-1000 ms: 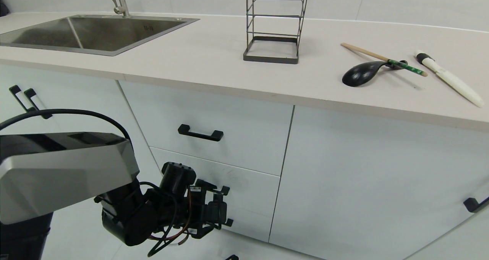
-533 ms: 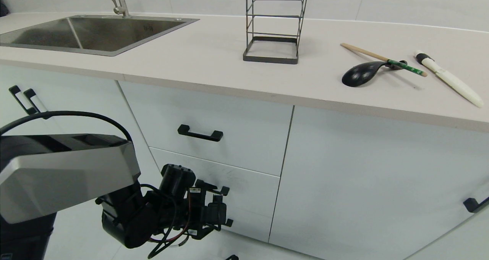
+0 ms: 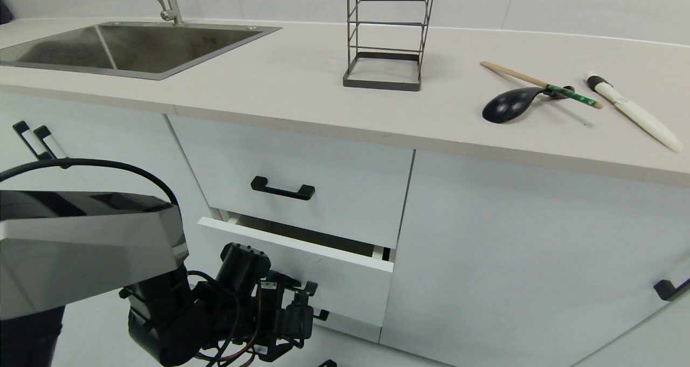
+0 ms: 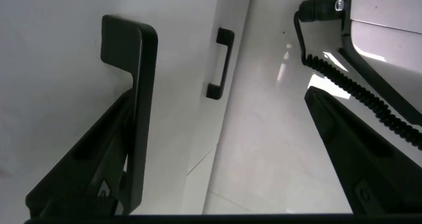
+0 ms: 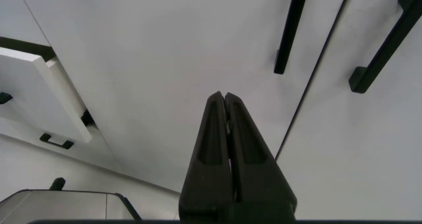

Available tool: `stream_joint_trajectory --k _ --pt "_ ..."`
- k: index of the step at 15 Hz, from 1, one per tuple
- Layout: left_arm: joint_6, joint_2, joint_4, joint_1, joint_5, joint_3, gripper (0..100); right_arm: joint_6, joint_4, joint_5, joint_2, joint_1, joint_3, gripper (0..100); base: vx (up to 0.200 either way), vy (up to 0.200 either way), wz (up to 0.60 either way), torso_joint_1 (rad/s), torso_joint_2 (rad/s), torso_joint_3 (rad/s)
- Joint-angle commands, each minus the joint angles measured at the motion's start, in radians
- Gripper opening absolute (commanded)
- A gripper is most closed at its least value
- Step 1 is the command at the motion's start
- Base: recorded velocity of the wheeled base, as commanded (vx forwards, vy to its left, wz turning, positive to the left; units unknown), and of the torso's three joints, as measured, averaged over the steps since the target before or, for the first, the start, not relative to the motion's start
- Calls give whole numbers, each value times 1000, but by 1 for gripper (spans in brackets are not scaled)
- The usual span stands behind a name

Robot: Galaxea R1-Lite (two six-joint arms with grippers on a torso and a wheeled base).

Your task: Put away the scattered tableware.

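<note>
A glossy black plastic spoon (image 3: 512,104) is seen on the right of the pale desk (image 3: 302,87), its handle crossed by a wooden chopstick with a green end (image 3: 539,82). A white, black-collared utensil (image 3: 636,113) lies just right of them. A dark wire rack (image 3: 389,38) stands further left, and a steel sink (image 3: 135,43) is set in at the far left. Below, the lower white drawer (image 3: 302,270) is slightly open. The left gripper (image 3: 315,301) is held at its front, jaws spread beside a black bar handle (image 4: 132,118). The right gripper (image 5: 225,99) has its jaws pressed together.
</note>
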Motion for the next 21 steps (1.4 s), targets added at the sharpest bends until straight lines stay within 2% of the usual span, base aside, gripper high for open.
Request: stream_joint_trajectory --k 1,11,12,17,20,21 --pt "2 -21 -7 -3 0 4 100 -1 -1 0 1 0 0 0 0 0 0 0 0 0" --pt "-9 -162 -7 -6 -1 107 100 -1 -1 0 1 0 0 0 0 0 0 0 0 0" --pt "-18 -239 -7 -12 -3 150 100 -1 -1 0 1 0 0 0 0 0 0 0 0 0" --pt "-20 -461 -5 -26 -3 260 100 -1 -1 0 1 0 0 0 0 0 0 0 0 0" --pt "-24 -566 7 -26 -3 271 100 -1 -1 2 1 0 0 0 0 0 0 0 0 0" --pt "-40 -587 7 -26 -3 268 100 -1 -1 0 1 0 0 0 0 0 0 0 0 0"
